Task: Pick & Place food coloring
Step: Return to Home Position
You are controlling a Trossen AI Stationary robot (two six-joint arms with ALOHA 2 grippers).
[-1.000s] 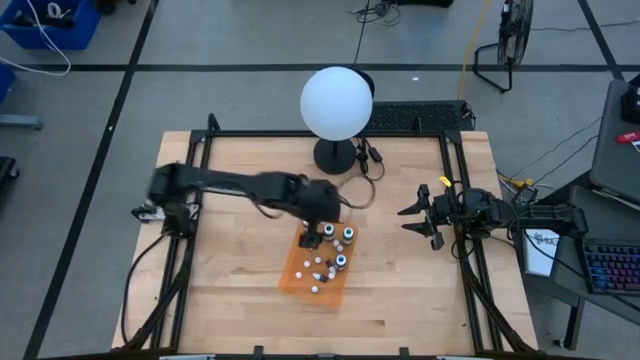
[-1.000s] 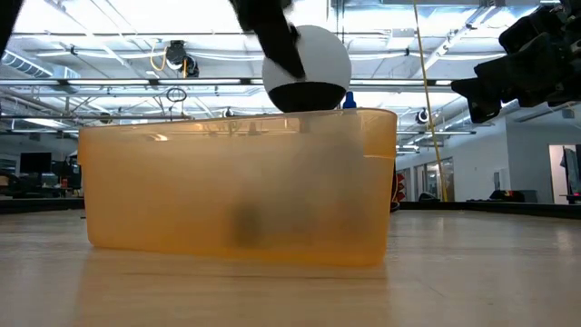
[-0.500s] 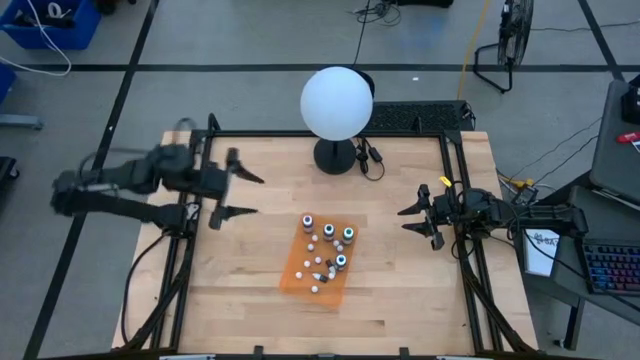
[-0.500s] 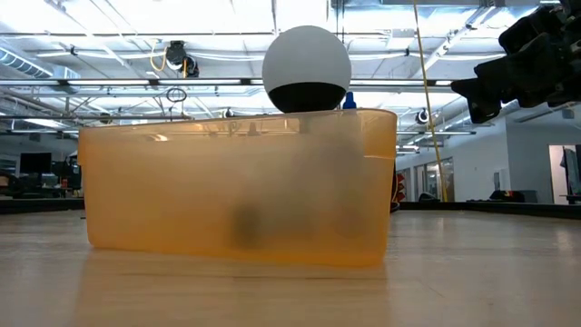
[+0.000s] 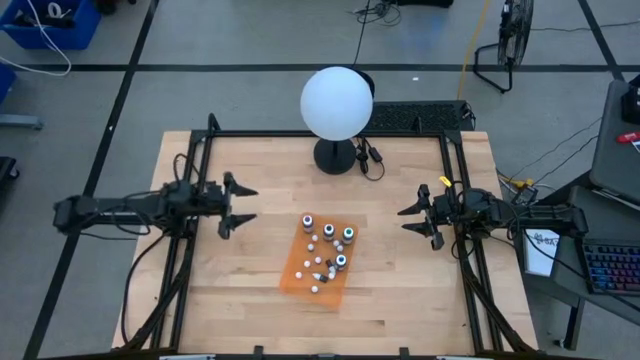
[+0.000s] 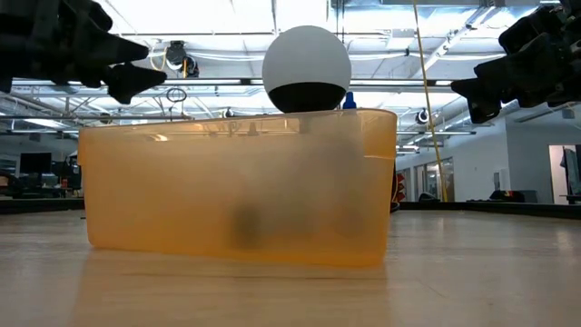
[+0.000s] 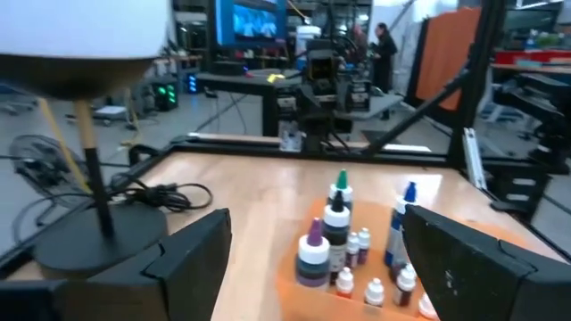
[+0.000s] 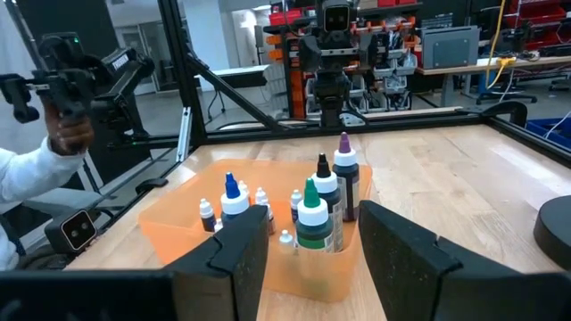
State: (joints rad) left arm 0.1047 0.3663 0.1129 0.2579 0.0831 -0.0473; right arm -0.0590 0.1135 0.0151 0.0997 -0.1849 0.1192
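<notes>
Two grippers are pictured above the wooden table (image 5: 240, 290) with fingers spread apart: the left gripper (image 5: 245, 203) at 9 o'clock of the orange bin (image 5: 334, 291) and the right gripper (image 5: 402, 220) at 3 o'clock, each well apart from it. The food coloring bottles (image 5: 328, 233), some green- or blue-topped and some tiny and whitish, are gathered mostly upright inside the bin near the table's middle. The white globe lamp (image 5: 337, 103) is seen at 12 o'clock.
</notes>
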